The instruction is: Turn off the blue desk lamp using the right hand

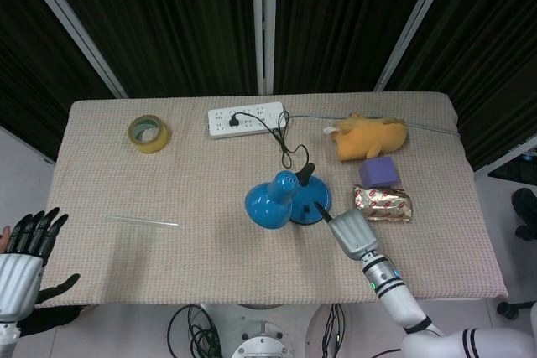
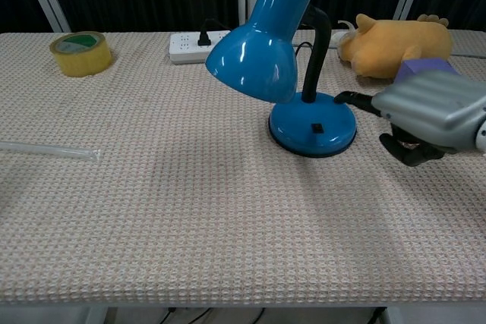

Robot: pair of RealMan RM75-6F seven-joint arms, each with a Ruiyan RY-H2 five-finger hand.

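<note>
blue lamp (image 2: 282, 51) switch visible from both chest and head views.

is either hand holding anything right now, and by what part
Nothing is held. The right hand hovers beside the blue desk lamp, one finger pointing over its base; the left hand is off the table, fingers spread.

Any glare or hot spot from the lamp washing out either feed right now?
Head view: none, the cloth under the blue desk lamp is evenly lit. Chest view: only small reflections on its shade, soft shadow beneath; right hand blurred by motion.
</note>
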